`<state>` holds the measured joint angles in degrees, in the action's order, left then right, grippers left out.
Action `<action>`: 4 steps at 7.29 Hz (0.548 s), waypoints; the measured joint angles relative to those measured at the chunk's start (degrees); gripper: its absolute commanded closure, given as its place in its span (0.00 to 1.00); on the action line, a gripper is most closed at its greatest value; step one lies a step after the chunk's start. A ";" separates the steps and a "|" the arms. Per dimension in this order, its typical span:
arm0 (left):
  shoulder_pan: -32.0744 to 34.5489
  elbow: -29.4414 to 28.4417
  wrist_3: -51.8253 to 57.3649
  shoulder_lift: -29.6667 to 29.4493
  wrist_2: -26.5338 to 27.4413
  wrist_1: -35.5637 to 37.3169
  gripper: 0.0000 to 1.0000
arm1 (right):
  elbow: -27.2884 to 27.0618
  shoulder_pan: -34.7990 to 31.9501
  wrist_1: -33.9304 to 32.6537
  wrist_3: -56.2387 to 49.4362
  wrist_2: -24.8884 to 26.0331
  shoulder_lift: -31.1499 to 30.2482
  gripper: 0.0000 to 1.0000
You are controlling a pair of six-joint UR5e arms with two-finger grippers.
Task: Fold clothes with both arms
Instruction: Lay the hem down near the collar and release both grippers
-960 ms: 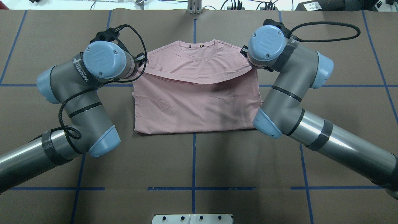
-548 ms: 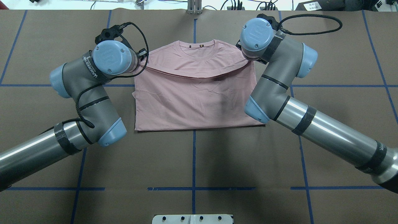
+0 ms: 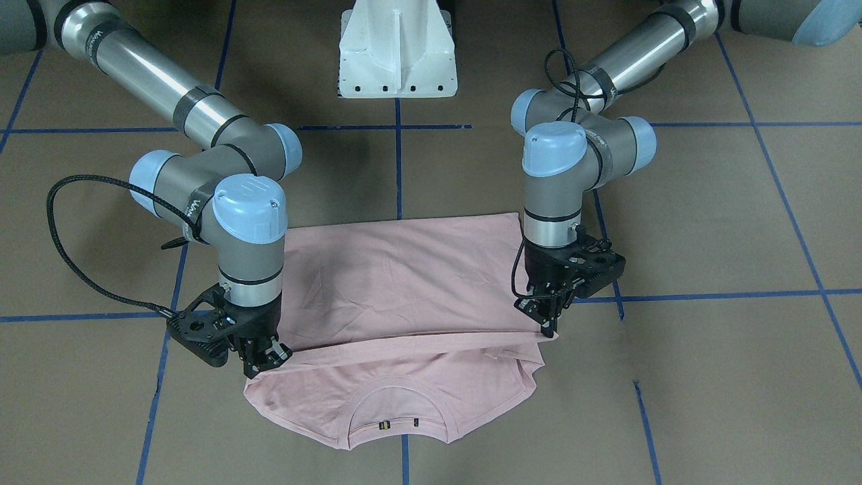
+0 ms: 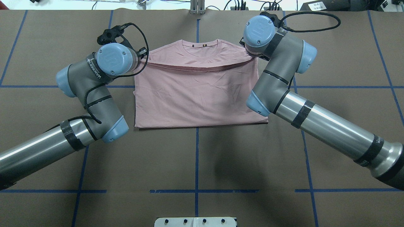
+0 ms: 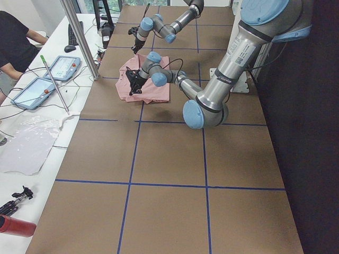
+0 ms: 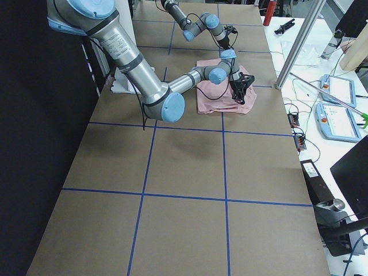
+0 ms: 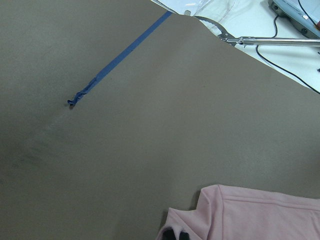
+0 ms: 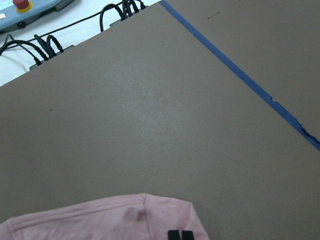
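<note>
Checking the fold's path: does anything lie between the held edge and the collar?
Nothing visible does. Between the edge, pinched by the left gripper and right gripper, and the collar, only bare shirt shows.

A pale pink T-shirt with a stitched hem lies along the bottom on the brown paper-covered table. The right gripper shows two black fingertips pressed together at the shirt's edge. A blue tape line runs diagonally; black cables lie on the white bench beyond.

T-shirt lies on the table, seemingly centred.
</note>
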<state>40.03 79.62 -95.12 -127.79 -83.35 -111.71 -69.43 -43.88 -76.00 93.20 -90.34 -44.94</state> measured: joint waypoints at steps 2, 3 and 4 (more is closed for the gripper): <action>0.60 -0.71 0.42 -0.07 0.02 -1.11 1.00 | 1.23 -0.66 0.21 -0.99 -0.12 0.01 1.00; 0.86 -0.87 0.49 -0.08 0.02 -1.40 1.00 | 1.54 -1.10 0.23 -2.07 -0.16 -0.01 1.00; 1.01 -1.02 0.55 -0.24 0.03 -1.52 1.00 | 1.86 -1.26 0.24 -2.78 -0.16 -0.10 1.00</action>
<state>41.05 78.61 -94.57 -128.03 -83.32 -113.23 -67.57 -45.15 -75.77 90.41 -90.50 -45.04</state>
